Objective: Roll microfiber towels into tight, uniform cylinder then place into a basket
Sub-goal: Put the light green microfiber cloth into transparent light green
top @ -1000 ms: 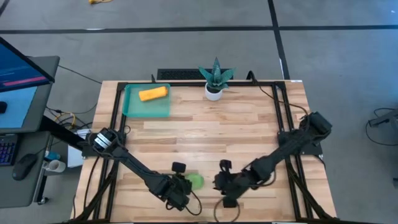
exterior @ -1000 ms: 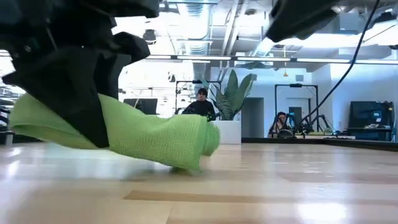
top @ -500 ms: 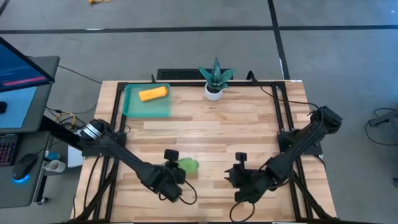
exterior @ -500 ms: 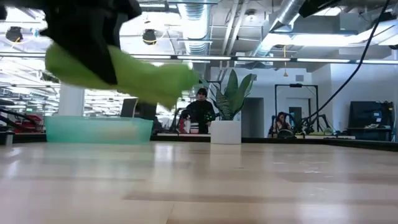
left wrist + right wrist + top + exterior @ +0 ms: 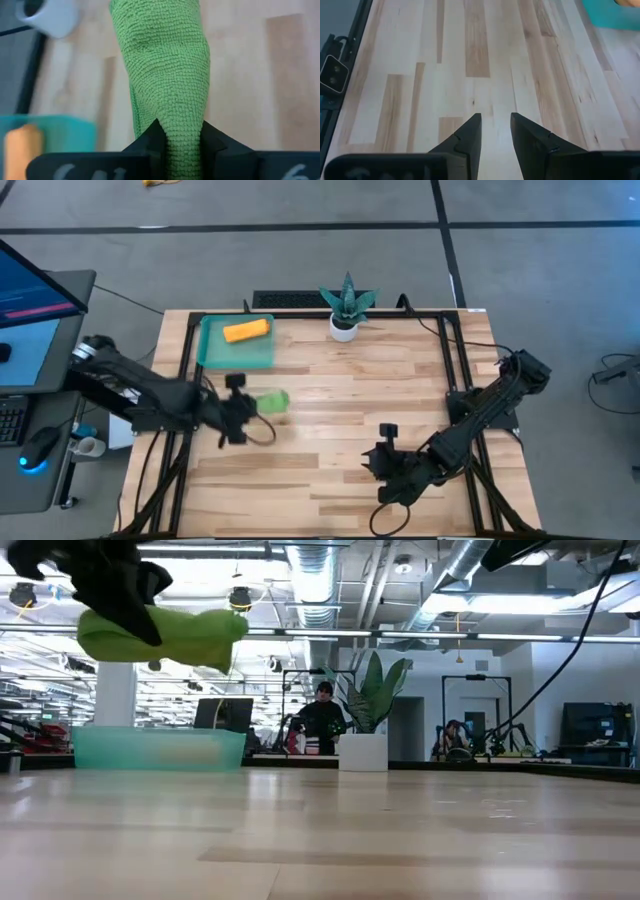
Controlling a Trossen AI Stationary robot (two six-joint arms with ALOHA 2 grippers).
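Moved: left end effector [image 5: 243, 406] has carried the rolled green towel [image 5: 271, 401] up off the tabletop [image 5: 400, 380] toward the basket [image 5: 212, 355] since a second ago.
Hidden: towel's gripped end sits behind the dark fingers [image 5: 147, 145]; white tag not visible.
Left arm: stretched low from the tabletop's left edge, clamped on the roll, which hangs in the air just short of the basket.
Right end effector [image 5: 385, 467]: near front edge, narrowly parted, holding nothing.
Orange towel [image 5: 245, 331]: rolled, inside the basket.
Plant pot [image 5: 345, 328]: far edge.

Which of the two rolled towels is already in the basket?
The orange towel; it lies inside the teal basket. The green towel is clamped in the left gripper, off the table.
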